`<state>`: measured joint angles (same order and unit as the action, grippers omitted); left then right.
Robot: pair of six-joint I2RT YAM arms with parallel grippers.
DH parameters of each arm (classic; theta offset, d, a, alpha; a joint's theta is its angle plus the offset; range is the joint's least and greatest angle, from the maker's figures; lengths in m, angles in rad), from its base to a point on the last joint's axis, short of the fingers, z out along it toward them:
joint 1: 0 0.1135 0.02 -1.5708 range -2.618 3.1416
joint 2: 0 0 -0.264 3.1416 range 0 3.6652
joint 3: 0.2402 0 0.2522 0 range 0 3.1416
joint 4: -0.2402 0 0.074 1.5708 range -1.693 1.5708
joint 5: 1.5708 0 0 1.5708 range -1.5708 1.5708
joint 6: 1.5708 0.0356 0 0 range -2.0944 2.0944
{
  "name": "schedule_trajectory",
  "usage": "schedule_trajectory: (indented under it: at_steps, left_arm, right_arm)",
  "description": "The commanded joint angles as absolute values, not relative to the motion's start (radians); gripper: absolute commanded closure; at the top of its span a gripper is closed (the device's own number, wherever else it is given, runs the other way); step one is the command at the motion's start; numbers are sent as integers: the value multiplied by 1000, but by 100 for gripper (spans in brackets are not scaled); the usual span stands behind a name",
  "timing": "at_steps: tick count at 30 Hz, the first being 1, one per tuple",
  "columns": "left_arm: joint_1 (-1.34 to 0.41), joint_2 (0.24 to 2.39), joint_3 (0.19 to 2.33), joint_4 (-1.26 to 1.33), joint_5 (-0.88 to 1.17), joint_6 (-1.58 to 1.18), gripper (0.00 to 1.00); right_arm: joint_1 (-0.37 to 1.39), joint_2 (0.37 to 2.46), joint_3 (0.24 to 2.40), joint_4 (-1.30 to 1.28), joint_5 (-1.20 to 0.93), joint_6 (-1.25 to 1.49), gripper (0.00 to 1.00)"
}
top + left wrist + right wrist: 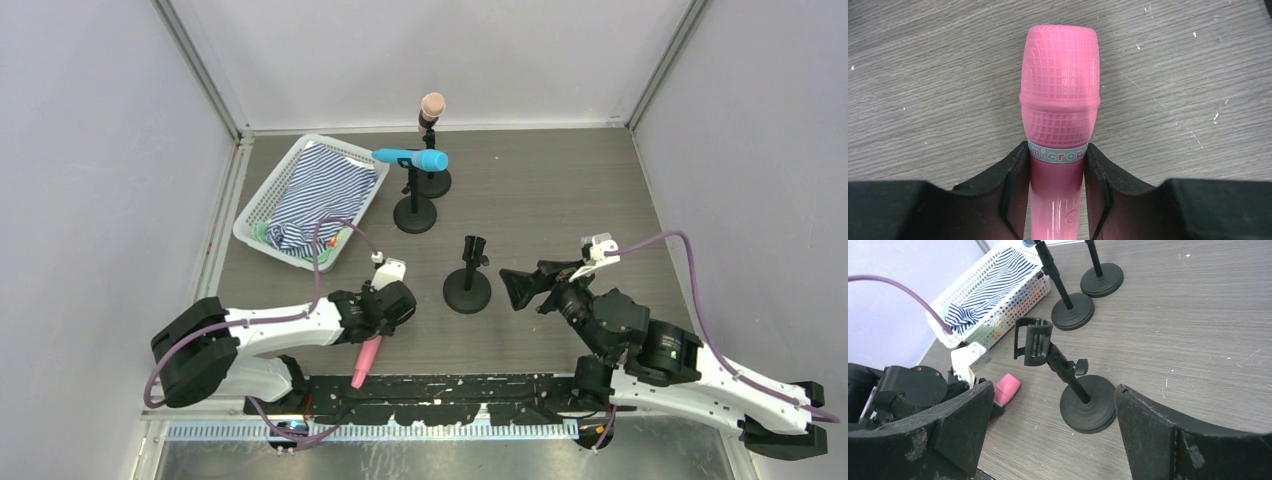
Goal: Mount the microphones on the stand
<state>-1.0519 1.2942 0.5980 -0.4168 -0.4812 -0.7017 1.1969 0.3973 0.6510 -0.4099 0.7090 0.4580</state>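
Pink microphone [1059,100] sat clamped just below head in left gripper [1057,159], low over table [560,200], handle likely kept free for clip. Right gripper [1054,392] gaped wide, empty, facing vacant stand [1087,407], probably to take the microphone from the left.

pink microphone [1059,100] | blue neck band [1057,154] | reads "microp", remainder hidden behind the finger
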Motion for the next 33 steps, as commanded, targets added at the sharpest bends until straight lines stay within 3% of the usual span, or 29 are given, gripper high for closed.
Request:
schedule_trajectory:
  at_steps: [1, 3, 11, 18, 27, 33]
  left_arm:
    - [-1054, 1219, 639, -442, -506, -674, 95]
    - [-1055, 1174, 655, -469, -523, -675, 100]
    - [-1054, 841, 719, -485, -536, -574, 100]
    - [-1053, 576, 757, -303, -306, -360, 100]
    - [-1053, 653, 902, -213, -155, -284, 100]
    - [-1053, 698, 922, -179, -105, -289, 100]
  right_arm:
    - [1202, 391, 717, -507, 771, 575, 6]
    - [1202, 402, 726, -507, 744, 601, 6]
    - [1202, 546, 943, -591, 672, 635, 9]
    - [1200, 711, 1126, -571, 517, 651, 9]
    - [1200, 989, 1259, -340, 236, 718, 8]
    - [1200, 1074, 1279, -244, 269, 709, 12]
